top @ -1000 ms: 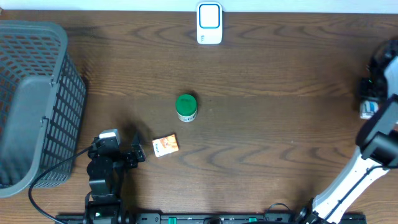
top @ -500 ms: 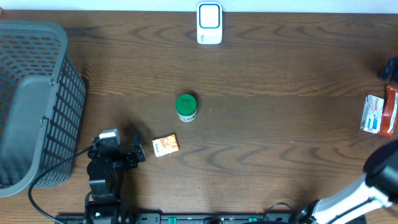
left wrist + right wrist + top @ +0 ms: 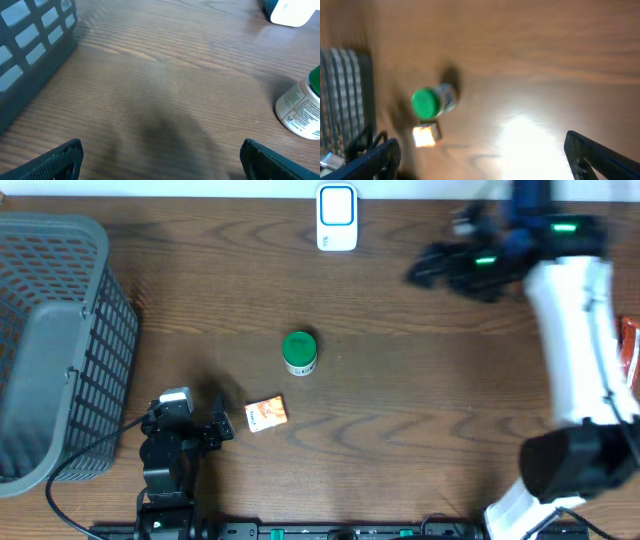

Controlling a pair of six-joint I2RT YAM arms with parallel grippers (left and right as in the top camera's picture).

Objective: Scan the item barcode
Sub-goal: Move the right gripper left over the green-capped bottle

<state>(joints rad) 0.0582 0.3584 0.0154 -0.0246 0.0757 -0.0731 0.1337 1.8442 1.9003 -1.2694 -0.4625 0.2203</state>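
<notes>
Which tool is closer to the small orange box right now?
Left. The left tool sits just beside the orange box, on its left near the front edge. The right tool is far off, up toward the back edge.

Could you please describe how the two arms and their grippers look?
The left arm is black, with a black cable trailing from it. The right arm has white links, black joints and green lights. The left gripper and right gripper both have dark fingers.

A dark brown wooden table (image 3: 420, 380), grain running lengthwise, fills nearly the whole view. Beyond its far edge runs a pale strip (image 3: 150, 188). A bright glare (image 3: 525, 132) lies on the wood.
</notes>
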